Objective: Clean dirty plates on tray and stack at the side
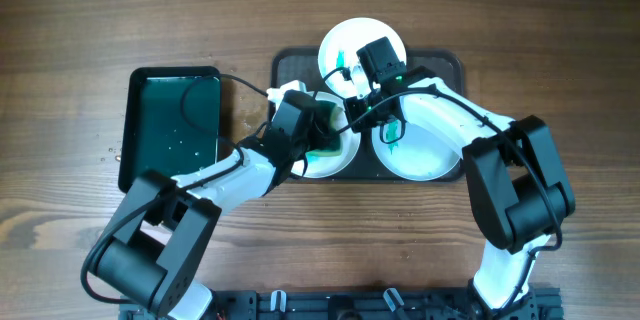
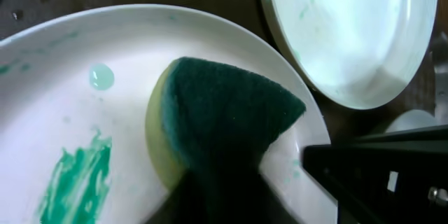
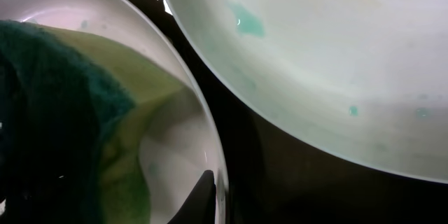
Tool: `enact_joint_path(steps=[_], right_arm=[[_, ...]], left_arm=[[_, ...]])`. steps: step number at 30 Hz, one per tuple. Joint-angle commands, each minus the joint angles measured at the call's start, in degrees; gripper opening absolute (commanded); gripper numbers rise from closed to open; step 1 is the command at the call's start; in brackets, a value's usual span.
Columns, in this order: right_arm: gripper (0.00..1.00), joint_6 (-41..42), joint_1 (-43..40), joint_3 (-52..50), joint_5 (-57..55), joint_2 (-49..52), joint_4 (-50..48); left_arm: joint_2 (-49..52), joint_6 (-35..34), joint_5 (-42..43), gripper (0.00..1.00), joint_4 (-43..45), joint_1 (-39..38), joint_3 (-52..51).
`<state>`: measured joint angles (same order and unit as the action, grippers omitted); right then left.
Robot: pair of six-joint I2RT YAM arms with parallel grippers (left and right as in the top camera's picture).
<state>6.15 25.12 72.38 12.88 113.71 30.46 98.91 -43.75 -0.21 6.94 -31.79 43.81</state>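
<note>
Left gripper [image 1: 312, 138]: pinched tight on green-and-yellow sponge [image 2: 224, 112], pressing it onto the smeared white plate [image 2: 70, 77].
Right gripper [image 1: 354, 116]: closed at that plate's rim; hold unclear.
Plate position: left end of tray [image 1: 448, 60].

The dark grey tray [image 1: 288, 64] lies flat. The white far plate [image 1: 345, 45] overhangs its far rim. The white left plate [image 1: 335, 163] and white right plate [image 1: 425, 150] lie side by side, teal-smeared.
</note>
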Motion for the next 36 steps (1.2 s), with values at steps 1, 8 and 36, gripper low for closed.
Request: enact_joint_path(steps=[1,8,36], right_arm=[[0.09,0.0,0.2,0.26,0.79,1.2,-0.28],[0.09,0.0,0.2,0.26,0.24,1.2,-0.31],[0.1,0.04,0.2,0.26,-0.63,1.2,-0.81]], left_arm=[[1.03,-0.17,-5.46,0.04,-1.29,-0.35,0.07],[1.01,0.02,-17.88,0.04,-10.27,-0.35,0.07],[-0.55,4.07,-2.25,0.71,-8.0,-0.31,0.11]])
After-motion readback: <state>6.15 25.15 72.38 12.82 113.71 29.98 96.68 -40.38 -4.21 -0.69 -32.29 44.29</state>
